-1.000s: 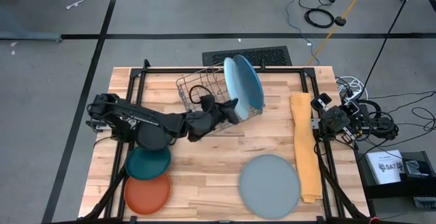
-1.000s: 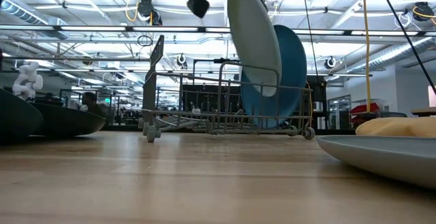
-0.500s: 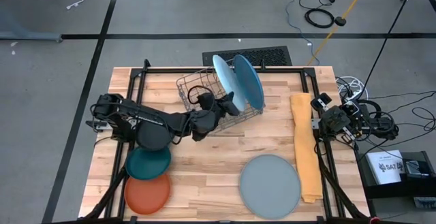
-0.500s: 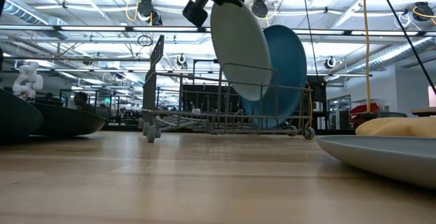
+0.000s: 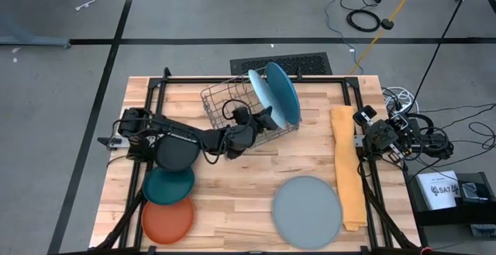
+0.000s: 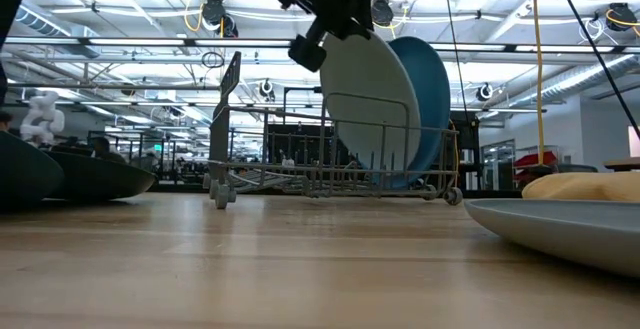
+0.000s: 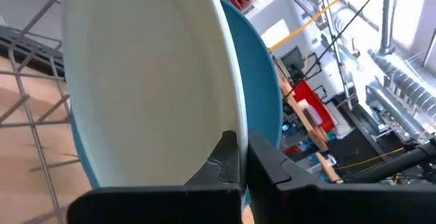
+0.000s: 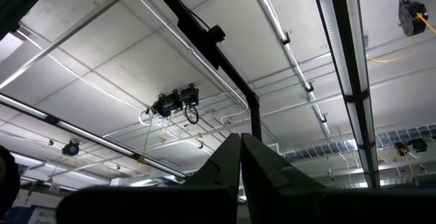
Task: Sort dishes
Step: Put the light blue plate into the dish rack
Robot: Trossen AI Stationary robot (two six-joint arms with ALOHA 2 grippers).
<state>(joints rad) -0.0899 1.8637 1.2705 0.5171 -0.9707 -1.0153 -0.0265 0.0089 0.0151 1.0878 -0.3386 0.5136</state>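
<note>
light blue plate (image 5: 258,94) is held upright in the wire rack (image 5: 225,104), pinched at its rim by the left end effector (image 5: 262,120), just beside the mid blue plate (image 5: 284,92). right end effector (image 5: 363,120) is pressed together, well right of the rack.

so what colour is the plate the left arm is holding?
Light blue plate, best seen in the low view.

Two plates (image 5: 273,94) in rack (image 5: 225,104) (upright, side by side).

Grey floor (image 5: 62,92), black tape lines (image 5: 232,41), floor vent (image 5: 291,63); ceiling strip lights (image 8: 344,54).
</note>
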